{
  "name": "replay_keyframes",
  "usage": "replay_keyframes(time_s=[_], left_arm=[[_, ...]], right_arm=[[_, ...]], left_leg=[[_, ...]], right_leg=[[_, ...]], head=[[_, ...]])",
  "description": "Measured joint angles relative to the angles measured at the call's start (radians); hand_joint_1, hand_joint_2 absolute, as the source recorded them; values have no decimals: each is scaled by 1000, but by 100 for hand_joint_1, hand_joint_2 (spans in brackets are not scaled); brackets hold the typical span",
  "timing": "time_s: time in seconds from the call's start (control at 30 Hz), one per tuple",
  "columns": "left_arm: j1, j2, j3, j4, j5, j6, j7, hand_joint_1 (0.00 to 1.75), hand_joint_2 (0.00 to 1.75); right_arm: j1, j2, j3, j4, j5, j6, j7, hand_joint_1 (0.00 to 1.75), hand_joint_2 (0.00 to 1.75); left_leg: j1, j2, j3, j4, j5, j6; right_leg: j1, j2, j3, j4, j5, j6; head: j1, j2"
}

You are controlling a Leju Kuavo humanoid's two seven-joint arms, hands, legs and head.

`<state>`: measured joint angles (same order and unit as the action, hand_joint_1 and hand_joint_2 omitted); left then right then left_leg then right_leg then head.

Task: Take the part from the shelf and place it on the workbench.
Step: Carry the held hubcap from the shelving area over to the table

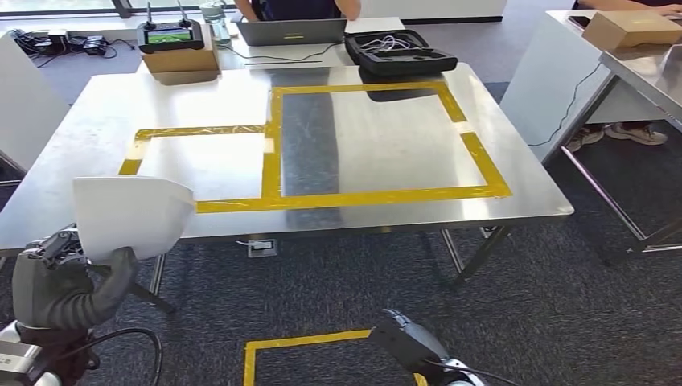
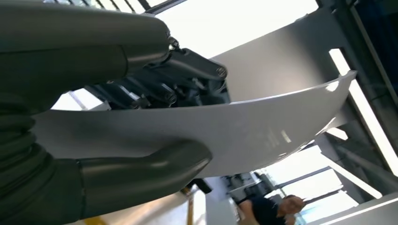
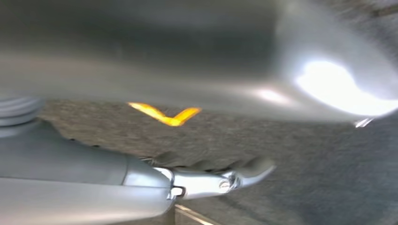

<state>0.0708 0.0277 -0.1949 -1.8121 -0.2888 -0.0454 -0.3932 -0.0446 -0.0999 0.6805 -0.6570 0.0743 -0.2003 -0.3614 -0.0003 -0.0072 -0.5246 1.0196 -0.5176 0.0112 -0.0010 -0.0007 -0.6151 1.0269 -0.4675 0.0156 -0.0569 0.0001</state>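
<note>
Gripping a curved white sheet-metal part (image 1: 133,215) between thumb and fingers (image 2: 155,89), the left hand (image 1: 60,285) holds it just short of the steel worktop's (image 1: 386,217) near edge, while the blurred right hand's (image 1: 410,342) fingers cannot be told.

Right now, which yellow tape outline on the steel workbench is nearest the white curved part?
The smaller left outline, closed at its back-left corner; the white curved part, gripped by the left hand, overlaps its front-left end. The large rectangle lies right.
</note>
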Motion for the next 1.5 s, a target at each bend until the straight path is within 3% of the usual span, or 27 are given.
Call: replay_keyframes(time_s=[0.07,0.13,0.23,0.27,0.3,0.33,0.4,0.43,0.5,0.6,0.67,0.77,0.8,0.83,0.9,0.97,1.03,1.13,1.2,1.27,1.3,1.33,1.37,1.43,1.5], left_arm=[[0,0,0,-1,1,-4,-2,175,175],[1,0,0,-2,2,-5,-7,175,175],[8,0,-1,-3,5,-4,-11,175,175],[13,0,-1,-3,5,-4,-11,175,175],[16,0,-2,-3,5,-4,-12,175,175],[18,0,-2,-3,6,-3,-12,175,175],[19,0,-2,-3,6,-3,-12,175,175],[18,0,-2,-3,7,-3,-12,175,175],[18,-1,-4,-3,10,-3,-12,175,175],[20,-4,-7,-5,11,-3,-13,175,175],[17,-6,-9,-6,12,-3,-13,175,175],[16,-8,-10,-6,12,-3,-13,175,175],[17,-8,-11,-6,12,-3,-13,175,175],[17,-8,-11,-6,12,-3,-13,175,175],[17,-9,-11,-6,12,-3,-13,175,175],[17,-10,-11,-5,12,-3,-13,175,175],[17,-10,-11,-5,12,-3,-13,175,175],[16,-10,-11,-6,13,-3,-13,175,175],[15,-10,-11,-6,13,-3,-13,175,175],[16,-10,-11,-3,13,-3,-13,175,175],[17,-10,-11,-2,13,-3,-13,175,175],[17,-9,-11,0,13,-3,-13,175,175],[17,-9,-11,2,13,-3,-13,175,175],[15,-9,-11,6,13,-3,-13,175,175],[12,-8,-11,9,13,-3,-13,175,175]], right_arm=[[3,0,1,0,4,-2,-1,0,0],[5,1,1,0,9,-5,-1,0,0],[8,1,3,-1,17,-6,0,0,0],[10,1,3,-1,18,-6,0,0,0],[11,1,4,-1,18,-6,0,0,0],[12,1,4,-1,18,-5,0,0,0],[12,1,4,-1,19,-5,0,0,0],[12,1,4,-1,19,-5,0,0,0],[12,1,5,-1,19,-4,0,0,0],[10,0,6,-1,19,-2,0,0,0],[9,0,6,-1,19,-2,0,0,0],[13,-2,7,-1,19,-2,0,0,0],[14,-3,7,-1,19,-2,1,0,0],[15,-3,7,-1,19,-2,1,0,0],[15,-3,7,-1,19,-2,1,0,0],[14,-4,8,-1,19,-2,1,0,0],[14,-4,8,-1,19,-2,1,0,0],[14,-5,9,-1,19,-2,0,0,0],[11,-5,9,-1,19,0,0,0,0],[11,-5,9,-1,19,2,1,0,0],[11,-5,9,-1,19,4,1,0,0],[11,-6,9,-1,19,5,1,0,0],[11,-6,9,-1,19,6,1,0,0],[10,-5,9,-1,18,7,0,0,0],[9,-5,9,-1,16,7,0,0,0]], left_leg=[[0,0,5,6,-4,-13],[1,1,-7,49,-19,-22],[3,2,-114,224,-87,-28],[4,2,-151,270,-100,-29],[3,2,-172,283,-93,-29],[3,4,-175,260,-63,-28],[0,24,-138,136,32,-20],[-5,39,-118,76,55,-15],[-12,56,-99,22,61,-2],[-7,40,-85,16,62,16],[-2,32,-71,10,57,25],[0,19,-61,10,43,31],[0,14,-56,10,38,30],[0,11,-49,10,33,28],[0,6,-31,9,18,23],[-1,3,-18,9,6,13],[-2,2,-13,9,3,0],[-2,3,-11,37,-8,-19],[0,3,-55,125,-50,-27],[2,3,-133,247,-98,-33],[3,3,-162,280,-102,-34],[3,3,-175,279,-85,-34],[3,3,-168,242,-48,-32],[2,3,-124,110,39,-26],[-1,4,-94,25,67,-15]], right_leg=[[-1,0,11,-7,5,-16],[-4,-1,30,-13,1,-28],[-4,-8,51,-15,-16,-38],[-3,-12,57,-15,-22,-39],[-2,-17,65,-15,-30,-39],[-2,-22,75,-15,-38,-38],[0,-35,101,-15,-57,-35],[1,-41,111,-14,-67,-30],[6,-52,122,-11,-81,-18],[8,-51,126,11,-88,-3],[5,-28,87,83,-108,7],[-2,-8,-34,252,-173,20],[-2,-8,-61,272,-173,21],[-3,-8,-70,257,-149,21],[-4,-8,-40,136,-51,17],[0,-9,-7,29,-6,8],[5,-9,0,4,-9,-6],[-1,-8,22,-8,1,-26],[-3,-7,38,-13,-5,-35],[-3,-7,45,-13,-14,-38],[-3,-6,50,-13,-18,-38],[-3,-6,56,-13,-23,-37],[-3,-5,64,-13,-29,-36],[-2,-3,81,-13,-41,-31],[1,-2,85,-10,-52,-21]], head=[[0,0],[-1,0],[-2,0],[-2,0],[-2,0],[-2,0],[-2,0],[-2,0],[-2,0],[-1,0],[0,0],[1,0],[1,0],[1,0],[1,0],[0,0],[0,0],[-1,0],[-2,0],[-3,0],[-3,0],[-3,0],[-3,0],[-3,0],[-3,0]])
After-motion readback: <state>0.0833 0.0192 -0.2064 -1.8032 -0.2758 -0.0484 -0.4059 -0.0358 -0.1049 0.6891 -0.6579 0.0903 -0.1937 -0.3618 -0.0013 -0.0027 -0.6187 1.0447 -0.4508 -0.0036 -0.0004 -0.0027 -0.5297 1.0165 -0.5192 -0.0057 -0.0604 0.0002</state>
